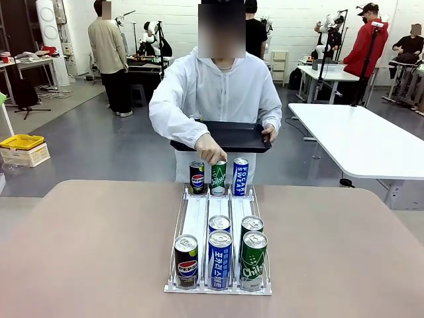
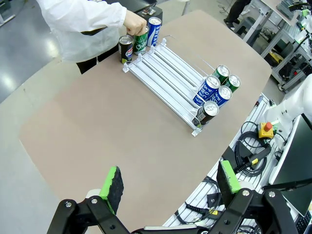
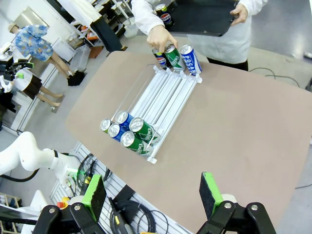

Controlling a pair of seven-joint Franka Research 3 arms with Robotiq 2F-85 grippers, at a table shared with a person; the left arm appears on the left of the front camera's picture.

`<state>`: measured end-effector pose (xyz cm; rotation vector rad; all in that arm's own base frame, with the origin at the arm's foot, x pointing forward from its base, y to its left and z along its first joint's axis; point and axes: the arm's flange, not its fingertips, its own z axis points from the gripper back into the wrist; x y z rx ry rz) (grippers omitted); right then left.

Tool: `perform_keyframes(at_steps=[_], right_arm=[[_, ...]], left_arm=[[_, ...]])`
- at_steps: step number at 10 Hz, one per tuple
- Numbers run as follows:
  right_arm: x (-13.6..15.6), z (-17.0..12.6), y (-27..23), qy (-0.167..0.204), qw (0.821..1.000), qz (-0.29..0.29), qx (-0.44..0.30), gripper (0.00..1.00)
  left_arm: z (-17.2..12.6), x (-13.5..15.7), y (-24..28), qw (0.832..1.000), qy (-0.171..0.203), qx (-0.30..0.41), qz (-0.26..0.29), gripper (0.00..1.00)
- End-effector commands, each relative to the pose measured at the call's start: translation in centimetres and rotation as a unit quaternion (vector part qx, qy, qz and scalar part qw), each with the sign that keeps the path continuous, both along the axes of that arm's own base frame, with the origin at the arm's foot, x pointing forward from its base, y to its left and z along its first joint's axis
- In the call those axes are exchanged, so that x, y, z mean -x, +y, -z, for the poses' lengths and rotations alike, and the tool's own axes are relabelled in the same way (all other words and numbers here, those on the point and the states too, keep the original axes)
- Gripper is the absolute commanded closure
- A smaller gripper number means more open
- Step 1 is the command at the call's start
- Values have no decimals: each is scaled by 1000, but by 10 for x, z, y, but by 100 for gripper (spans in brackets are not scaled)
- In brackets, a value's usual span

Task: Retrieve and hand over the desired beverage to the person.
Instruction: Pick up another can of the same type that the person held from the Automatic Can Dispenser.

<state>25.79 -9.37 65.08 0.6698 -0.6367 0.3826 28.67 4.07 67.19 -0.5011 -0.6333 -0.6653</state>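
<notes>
The far green can (image 1: 218, 179) stands upright in the middle lane at the far end of the rack (image 1: 196, 218). The person (image 1: 222, 93) across the bench (image 1: 86, 245) has one hand (image 1: 211, 151) closed over its top. Just beside it, on the picture's left in the front view, is the far cola can (image 1: 197, 178). On the other side is the far blue can (image 1: 240, 177). Both are upright.

The person's other hand (image 1: 268, 134) grips a black tray (image 1: 228, 136), held roughly level at waist height behind the far edge of the bench.

At the rack's near end the near cola can (image 1: 187, 262), the near blue can (image 1: 220, 260) and the near green can (image 1: 253, 261) form the front row. A second blue can (image 1: 219, 223) and a second green can (image 1: 252, 225) sit right behind the last two. The lane behind the near cola can is bare, as is the middle stretch of the other lanes.

The left end effector (image 2: 170, 181) hangs above the bench's near edge, well apart from the rack, with its jaws spread wide and nothing between them. The right end effector (image 3: 152, 194) is likewise wide and empty, also well apart from the cans.
</notes>
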Motion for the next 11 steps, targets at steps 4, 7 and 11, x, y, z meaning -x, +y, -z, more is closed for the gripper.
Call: perform_keyframes(at_steps=[4, 7, 11], right_arm=[[-2, 0, 0, -6, 1000, -10, -9, 0], [0, 0, 0, 0, 1000, 0, 0, 0], [-59, 17, 124, 127, 990, 31, 49, 0]], left_arm=[[-1, 0, 0, 1000, -1, 2, 3, 0], [-1, 0, 0, 1000, -1, 2, 3, 0], [-1, 0, 0, 1000, -1, 2, 3, 0]])
